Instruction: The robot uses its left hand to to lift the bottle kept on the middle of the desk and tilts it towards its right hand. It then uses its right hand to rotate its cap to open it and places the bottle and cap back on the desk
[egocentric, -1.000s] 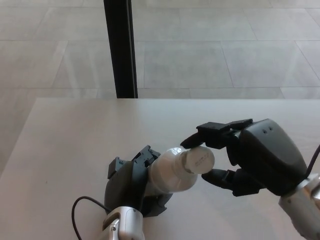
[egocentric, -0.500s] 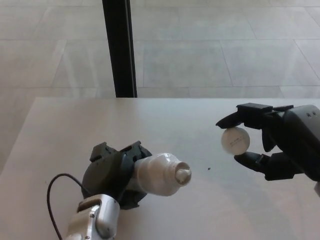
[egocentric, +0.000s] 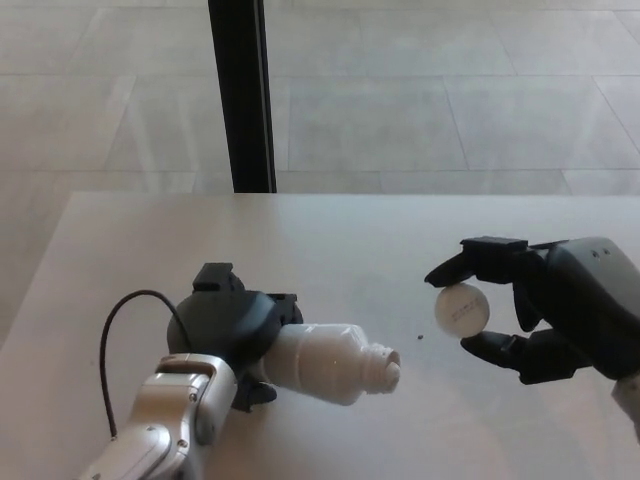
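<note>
While left hand grips one bottle (uncapped), right hand pinches one cap.

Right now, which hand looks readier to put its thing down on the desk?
Probably the left hand: it is low over the desk and its fingers are opening, while the right hand is still well above it. The left hand holds the open bottle tilted sideways, so it can be laid down on its side as it is.

Pale beige smooth-topped desk filling the lower frame, far edge against grey tiled floor, one tiny dark speck lying on its surface right of centre, black upright post behind the far edge
</note>
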